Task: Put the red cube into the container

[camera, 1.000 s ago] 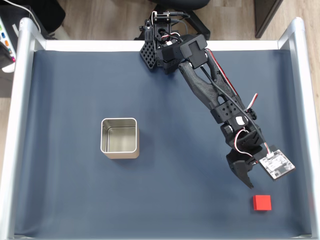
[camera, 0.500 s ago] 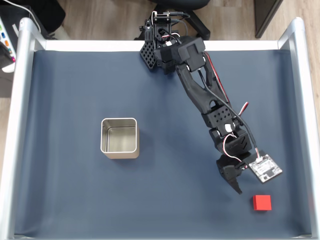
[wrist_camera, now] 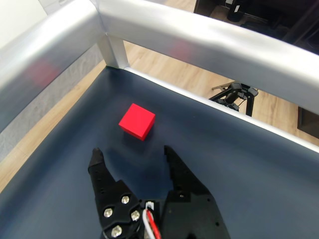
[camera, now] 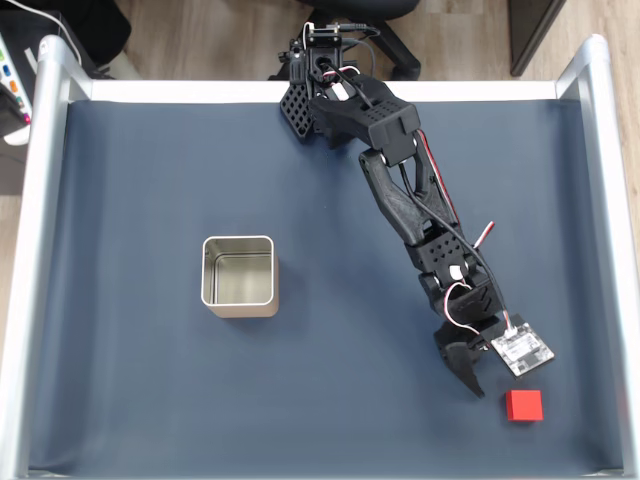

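A dark navy blue mat [camera: 150, 380] covers the work surface, smooth and flat. A silver metal rail frame [camera: 40, 250] borders it at 9 o'clock, 12 o'clock and 3 o'clock in the fixed view; in the wrist view the same rails [wrist_camera: 209, 45] meet at a corner post at about 11 o'clock. Light wooden plank flooring [camera: 200, 40] lies beyond the frame toward 12 o'clock. A black chair base [camera: 395, 35] stands there too.

We see a table [camera: 150, 400] with a dark blue top and silver rails. On it lie a red cube [camera: 524, 405] and, well apart, a square metal tin [camera: 239, 277].
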`<state>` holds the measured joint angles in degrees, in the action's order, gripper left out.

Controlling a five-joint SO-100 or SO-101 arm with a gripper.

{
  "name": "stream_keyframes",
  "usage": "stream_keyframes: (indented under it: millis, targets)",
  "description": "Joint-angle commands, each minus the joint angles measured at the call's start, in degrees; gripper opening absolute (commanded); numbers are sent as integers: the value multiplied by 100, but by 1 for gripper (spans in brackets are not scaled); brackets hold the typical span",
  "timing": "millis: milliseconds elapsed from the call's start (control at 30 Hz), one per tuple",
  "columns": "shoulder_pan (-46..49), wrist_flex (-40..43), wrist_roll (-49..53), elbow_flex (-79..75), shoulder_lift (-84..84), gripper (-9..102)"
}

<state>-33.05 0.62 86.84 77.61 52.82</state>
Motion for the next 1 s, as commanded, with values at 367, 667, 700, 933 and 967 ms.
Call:
stream_keyframes:
  millis: [367, 667, 700, 933, 967]
  targets:
    - [-193, -422, -334, -1055, -510, 42]
    - [-255, -712, -404, -1213, -677, 41]
    - [-246, -712, -360, -1213, -686, 41]
    - [-193, -932, -369, -1310, -809, 40]
    - [-193, -984, -404, -1362, -835, 39]
